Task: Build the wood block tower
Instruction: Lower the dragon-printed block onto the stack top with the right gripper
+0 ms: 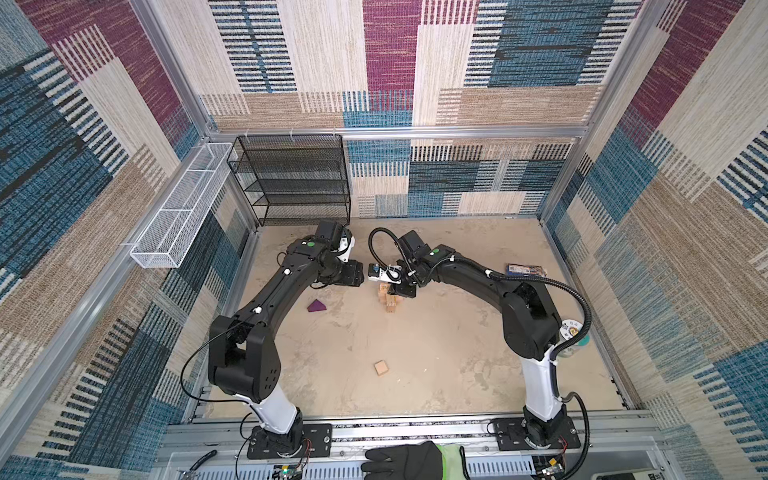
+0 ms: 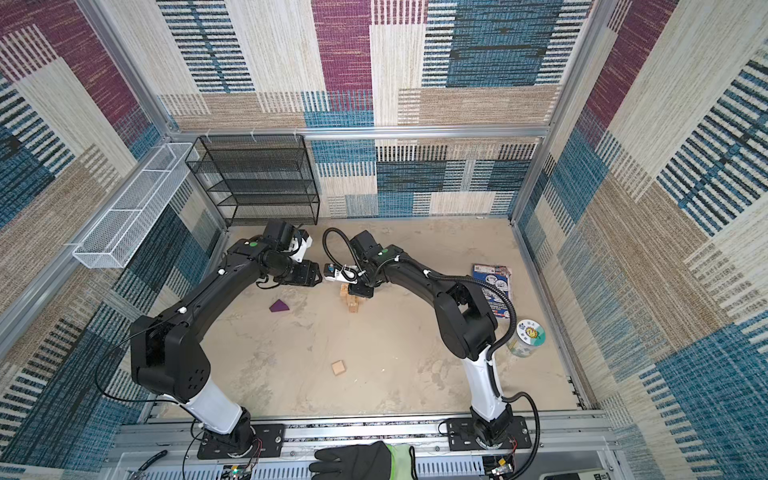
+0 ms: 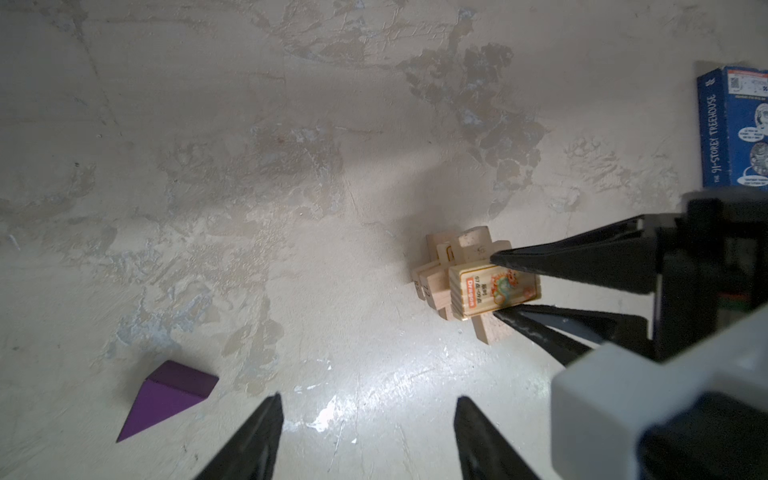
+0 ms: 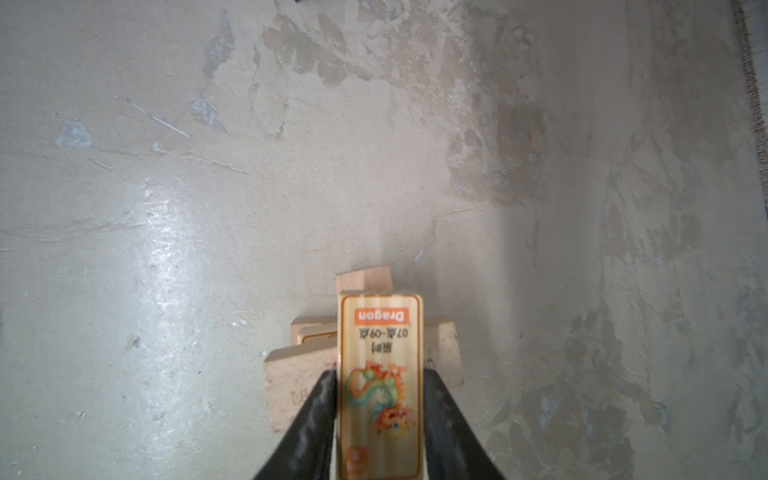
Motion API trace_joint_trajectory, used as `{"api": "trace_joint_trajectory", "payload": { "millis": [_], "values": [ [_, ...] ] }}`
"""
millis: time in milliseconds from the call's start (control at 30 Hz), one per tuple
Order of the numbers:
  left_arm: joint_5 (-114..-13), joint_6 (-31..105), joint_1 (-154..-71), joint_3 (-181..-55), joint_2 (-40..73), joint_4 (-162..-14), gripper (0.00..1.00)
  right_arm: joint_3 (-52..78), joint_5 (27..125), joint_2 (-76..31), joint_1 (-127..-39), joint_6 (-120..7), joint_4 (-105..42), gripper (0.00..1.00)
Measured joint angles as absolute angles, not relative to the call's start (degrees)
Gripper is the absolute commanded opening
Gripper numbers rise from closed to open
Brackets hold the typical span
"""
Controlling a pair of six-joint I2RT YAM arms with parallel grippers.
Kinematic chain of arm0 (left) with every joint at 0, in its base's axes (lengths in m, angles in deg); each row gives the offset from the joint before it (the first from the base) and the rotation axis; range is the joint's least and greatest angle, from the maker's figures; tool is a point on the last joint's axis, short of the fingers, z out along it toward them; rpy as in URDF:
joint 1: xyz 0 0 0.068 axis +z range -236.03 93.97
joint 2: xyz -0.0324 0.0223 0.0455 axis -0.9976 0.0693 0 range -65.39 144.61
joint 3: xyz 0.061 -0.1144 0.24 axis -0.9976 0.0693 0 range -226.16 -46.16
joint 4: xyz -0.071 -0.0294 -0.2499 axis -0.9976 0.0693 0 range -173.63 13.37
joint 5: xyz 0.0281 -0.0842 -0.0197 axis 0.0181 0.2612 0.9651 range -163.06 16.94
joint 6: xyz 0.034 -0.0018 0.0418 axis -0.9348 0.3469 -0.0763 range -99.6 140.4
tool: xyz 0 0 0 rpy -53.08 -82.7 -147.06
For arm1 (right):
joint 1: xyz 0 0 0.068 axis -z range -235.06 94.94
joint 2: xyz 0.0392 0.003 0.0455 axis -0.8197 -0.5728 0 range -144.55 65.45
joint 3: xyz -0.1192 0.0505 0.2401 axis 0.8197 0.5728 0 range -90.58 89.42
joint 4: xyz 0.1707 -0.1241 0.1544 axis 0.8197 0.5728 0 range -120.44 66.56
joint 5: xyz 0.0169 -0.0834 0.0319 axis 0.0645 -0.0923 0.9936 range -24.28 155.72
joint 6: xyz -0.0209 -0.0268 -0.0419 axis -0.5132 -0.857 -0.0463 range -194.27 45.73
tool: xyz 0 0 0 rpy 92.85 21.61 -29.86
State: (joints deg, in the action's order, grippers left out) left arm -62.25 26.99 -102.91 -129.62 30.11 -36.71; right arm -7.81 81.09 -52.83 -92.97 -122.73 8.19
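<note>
The tower (image 1: 390, 299) (image 2: 353, 299) is a short stack of pale wood blocks laid crosswise, mid-floor. My right gripper (image 4: 381, 374) (image 3: 496, 286) is opening around a printed wood block (image 4: 380, 353) (image 3: 494, 291) with an orange "Dragon" label. That block lies flat on top of the tower, with my fingers at both its long sides. My left gripper (image 3: 369, 398) (image 1: 353, 274) hovers open and empty just left of the tower. The purple wedge (image 1: 316, 306) (image 2: 279, 306) (image 3: 166, 395) lies on the floor to the left. A loose wood cube (image 1: 381, 368) (image 2: 338, 368) sits nearer the front.
A blue book (image 2: 492, 286) (image 3: 731, 124) lies at the right, and a clear jar (image 2: 527, 336) stands behind the right arm. A black mesh shelf (image 1: 291, 178) and a white wire basket (image 1: 183, 208) occupy the back left. An empty glove (image 1: 403, 461) rests on the front rail.
</note>
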Motion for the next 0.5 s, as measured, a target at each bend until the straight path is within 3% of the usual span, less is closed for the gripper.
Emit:
{"api": "trace_joint_trajectory", "payload": {
  "millis": [500],
  "values": [
    [-62.4, 27.0, -102.9, -129.6, 30.1, -36.7, 0.70, -7.8, 80.7, -52.8, -93.0, -122.5, 8.2, 0.40]
  ]
}}
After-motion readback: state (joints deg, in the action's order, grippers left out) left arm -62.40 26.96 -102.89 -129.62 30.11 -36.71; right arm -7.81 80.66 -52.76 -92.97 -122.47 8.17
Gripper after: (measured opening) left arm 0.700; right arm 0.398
